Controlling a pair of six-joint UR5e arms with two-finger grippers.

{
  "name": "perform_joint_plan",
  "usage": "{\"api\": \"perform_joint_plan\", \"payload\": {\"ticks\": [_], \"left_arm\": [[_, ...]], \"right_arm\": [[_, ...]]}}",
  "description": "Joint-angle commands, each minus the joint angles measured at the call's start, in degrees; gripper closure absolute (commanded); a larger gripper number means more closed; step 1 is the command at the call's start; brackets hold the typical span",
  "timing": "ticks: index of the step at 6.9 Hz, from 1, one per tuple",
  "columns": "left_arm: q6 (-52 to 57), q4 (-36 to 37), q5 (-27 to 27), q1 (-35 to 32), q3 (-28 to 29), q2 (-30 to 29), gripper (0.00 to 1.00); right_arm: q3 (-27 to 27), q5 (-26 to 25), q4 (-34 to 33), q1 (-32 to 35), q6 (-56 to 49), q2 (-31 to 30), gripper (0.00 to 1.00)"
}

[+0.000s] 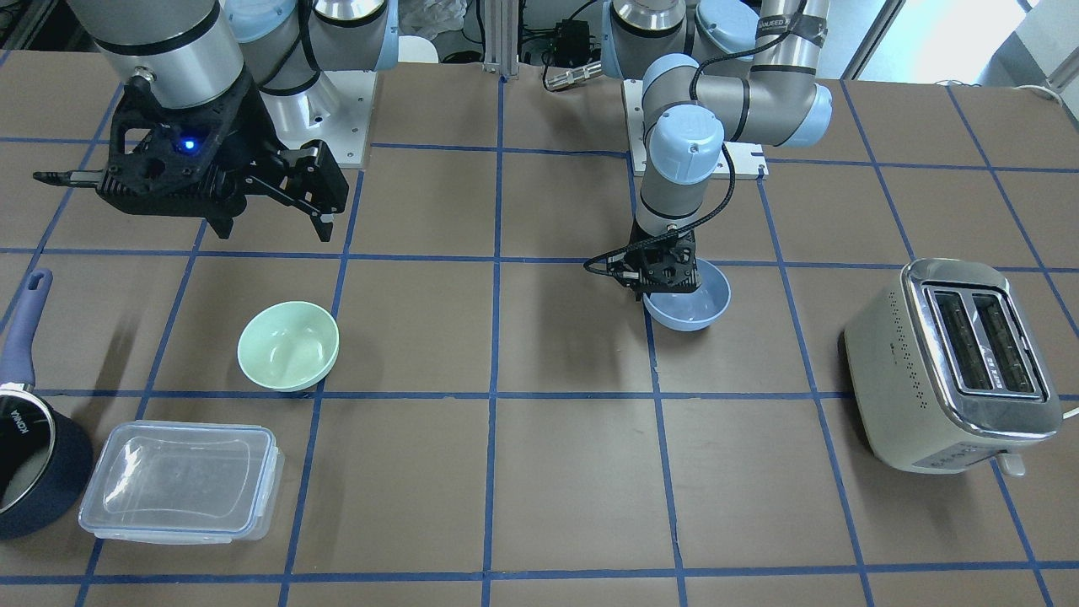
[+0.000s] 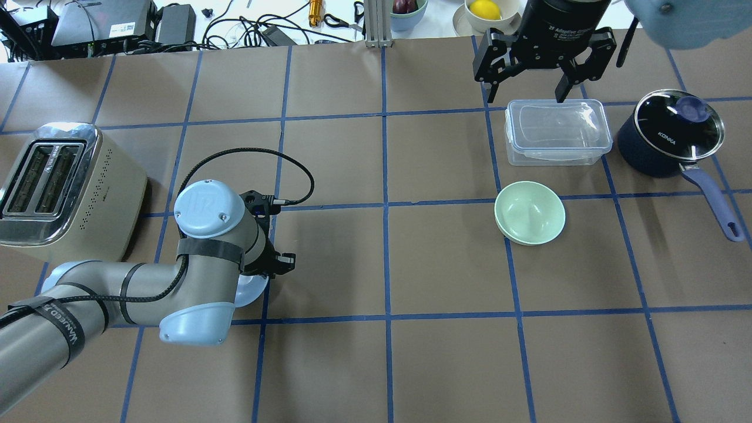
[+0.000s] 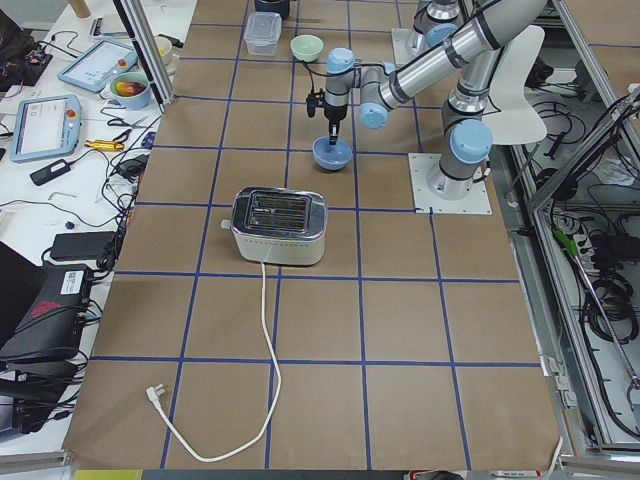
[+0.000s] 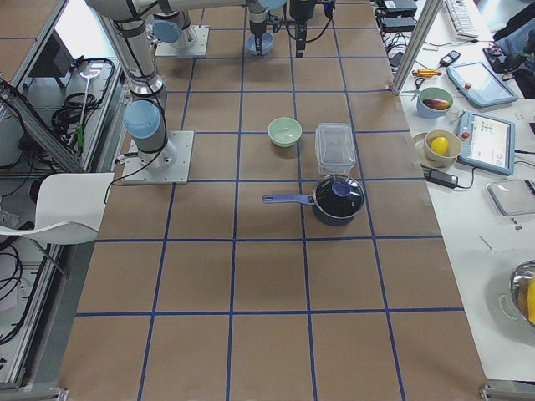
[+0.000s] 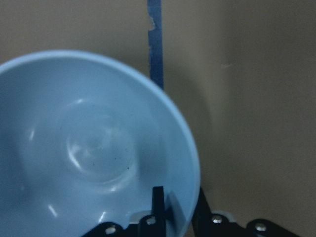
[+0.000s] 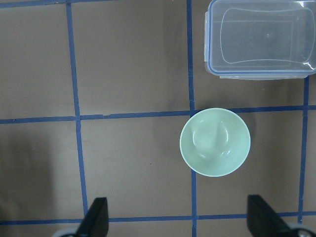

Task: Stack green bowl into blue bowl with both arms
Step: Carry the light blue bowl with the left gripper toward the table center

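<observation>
**Overhead exterior: blue bowl pinched at left, green bowl free at right**

Finds the left gripper [image 1: 666,287] closed down narrow on the rim of the blue bowl [image 1: 700,310], one finger inside the wall and one outside, plainest from the left wrist. Cannot tell whether raised off the counter [image 1: 556,472] or resting on it. Places that bowl on the robot's left half, near the toaster [image 2: 59,188] and well apart from the green bowl [image 2: 530,212].

Finds the right gripper [image 2: 526,88] spread wide with nothing in it, hanging high roughly over the green bowl, short of the clear lidded box [image 2: 555,132]. Puts the green bowl roughly under that gripper, slightly ahead of it, just beside the box, upright and mouth up, touching nothing else. From the right wrist, shows it ahead of the two fingertips and a little off the midline between them.

Being round, offers no long axis, so any point on the rim should serve. Calls, on this reading, for the right arm, plainly the nearer one, to shift slightly forward and right and come down over the rim.

Looks pale mint, smooth, glossy and empty, matched in size to the blue one. Probably slippery under a rim pinch.
</observation>
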Motion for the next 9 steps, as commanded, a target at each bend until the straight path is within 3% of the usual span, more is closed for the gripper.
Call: {"api": "perform_joint_plan", "payload": {"ticks": [1, 2, 5, 7, 9], "left_arm": [[-0.7, -1.7, -1.9, -2.0, 7.6, -0.4, 1.00], [-6.6, -5.4, -4.9, -4.0, 12.8, -2.5, 1.00], [-27.2, -6.9, -5.1, -13.2, 27.5, -15.3, 1.00], [-30.2, -7.0, -3.9, -16.4, 35.5, -21.8, 1.00], [-30.8, -8.1, -2.1, -17.5, 38.9, -25.0, 1.00]], "right_arm": [[0.0, 0.0, 0.1, 0.0, 0.0, 0.0, 0.00], [0.0, 0.0, 0.1, 0.0, 0.0, 0.0, 0.00], [0.1, 0.0, 0.1, 0.0, 0.0, 0.1, 0.00], [0.1, -0.1, 0.9, -0.3, -0.1, 0.1, 0.00], [0.0, -0.1, 0.7, -0.8, -0.8, 0.3, 0.00]]}}
